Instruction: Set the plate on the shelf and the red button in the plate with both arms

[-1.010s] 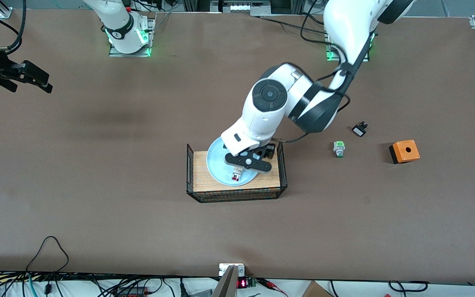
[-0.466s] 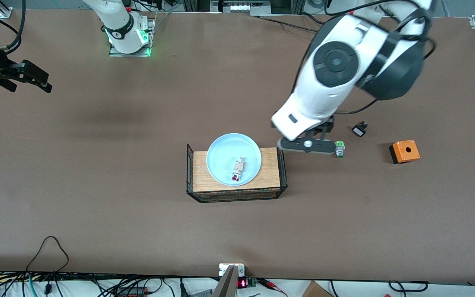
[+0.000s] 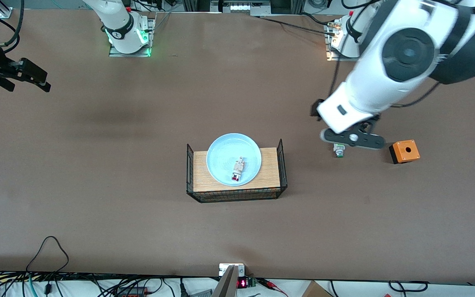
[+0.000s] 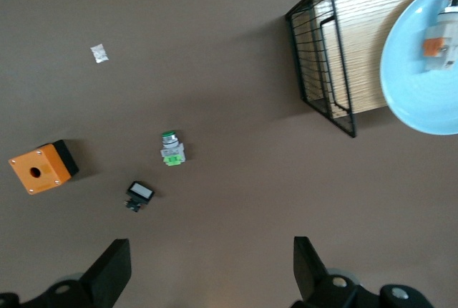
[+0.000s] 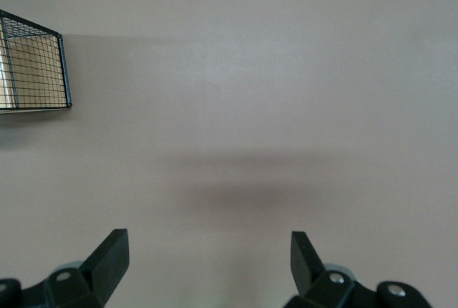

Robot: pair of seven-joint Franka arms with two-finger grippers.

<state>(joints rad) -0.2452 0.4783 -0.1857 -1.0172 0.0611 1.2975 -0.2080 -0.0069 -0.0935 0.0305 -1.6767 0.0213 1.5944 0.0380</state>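
Observation:
The pale-blue plate (image 3: 223,159) lies on the wooden board inside the wire basket (image 3: 237,194). The red button (image 3: 237,170) lies on its side on the plate, red cap toward the front camera. Both also show in the left wrist view: the plate (image 4: 418,82) and the red button (image 4: 442,32). My left gripper (image 3: 352,140) is open and empty, up in the air over the green-capped switch (image 3: 339,149); it shows wide open in its own view (image 4: 211,268). My right gripper (image 3: 39,80) waits open and empty at the right arm's end of the table, shown in its own view (image 5: 207,254).
An orange box with a hole (image 3: 404,151) stands beside the green-capped switch, toward the left arm's end. The left wrist view shows the orange box (image 4: 39,168), a small black switch (image 4: 139,195), the green-capped switch (image 4: 172,149) and a white scrap (image 4: 99,53). The basket corner (image 5: 32,71) shows in the right wrist view.
My left gripper has left the plate with the red button lying on it, risen, and swung toward the left arm's end to over the green-capped switch. The right arm barely moved.

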